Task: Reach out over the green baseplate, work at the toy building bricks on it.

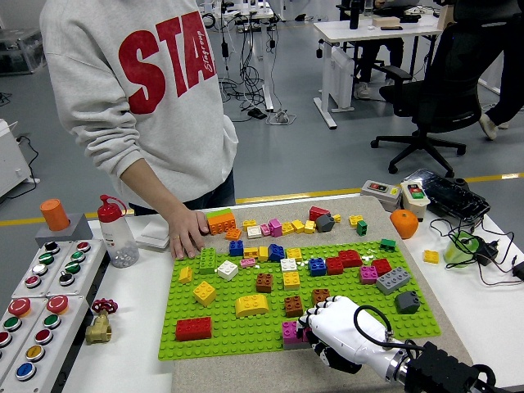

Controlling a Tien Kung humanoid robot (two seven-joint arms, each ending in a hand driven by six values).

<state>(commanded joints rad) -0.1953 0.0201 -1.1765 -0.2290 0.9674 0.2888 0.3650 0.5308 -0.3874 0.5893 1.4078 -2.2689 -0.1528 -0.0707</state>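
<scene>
right hand (340,327) on green baseplate (246,332), fingers curled against pink brick (290,330)

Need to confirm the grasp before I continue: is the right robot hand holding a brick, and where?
Cannot be told. The right robot hand is curled beside the magenta brick on the green baseplate, hiding any contact.

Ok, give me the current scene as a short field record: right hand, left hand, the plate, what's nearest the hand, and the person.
right hand: white five-fingered robot hand over the near right part of the plate, fingers curled beside the magenta brick; a grasp cannot be confirmed
left hand: not in view
plate: green studded baseplate on a beige mat, scattered with bricks
nearest brick: small magenta brick, at the fingertips
other near bricks: two brown square bricks
person: hand resting flat at the plate's far left corner
</scene>
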